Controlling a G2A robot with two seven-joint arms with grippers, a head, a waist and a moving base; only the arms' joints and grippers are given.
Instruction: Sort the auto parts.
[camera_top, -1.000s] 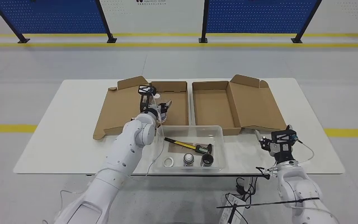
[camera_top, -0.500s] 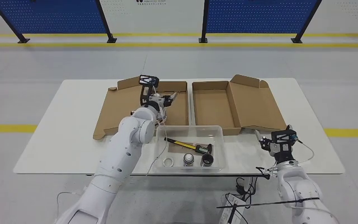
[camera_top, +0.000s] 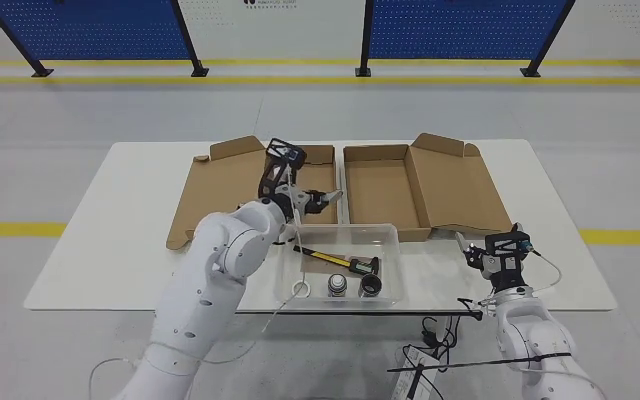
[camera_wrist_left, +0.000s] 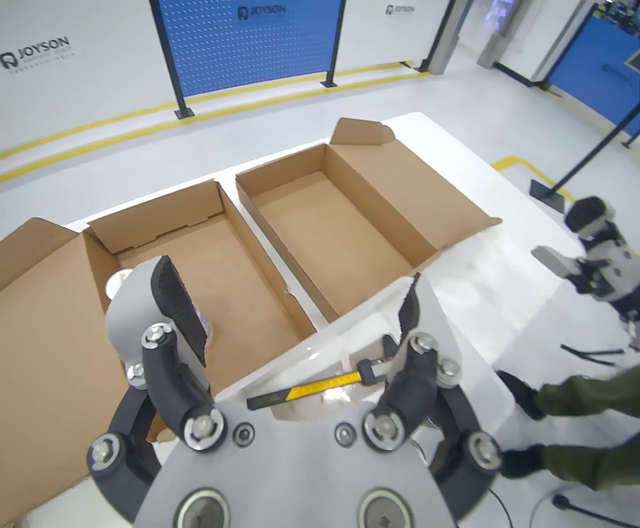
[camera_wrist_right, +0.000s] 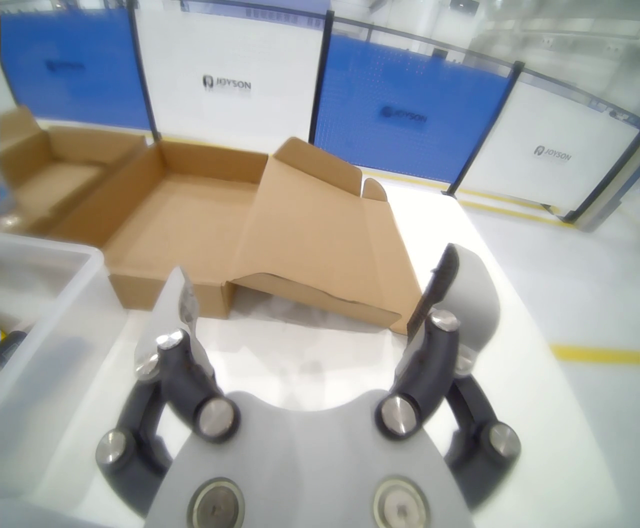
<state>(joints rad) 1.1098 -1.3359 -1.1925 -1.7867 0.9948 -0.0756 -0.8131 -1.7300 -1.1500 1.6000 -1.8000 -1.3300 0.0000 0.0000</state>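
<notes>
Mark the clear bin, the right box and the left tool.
clear bin (camera_top: 345, 228), top view, far rim.
right box (camera_top: 380, 195), top view, bare floor.
left tool (camera_wrist_left: 289, 272), left wrist view, midway between its open fingertips.

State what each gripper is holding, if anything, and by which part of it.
Nothing is held. The left gripper and the right gripper are both open, with nothing between their fingers.

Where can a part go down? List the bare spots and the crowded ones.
Bare: the right box floor, between the left box and its own flap; the table left of the left box. Crowded: the clear bin, holding caliper, ring and two cylinders.
</notes>
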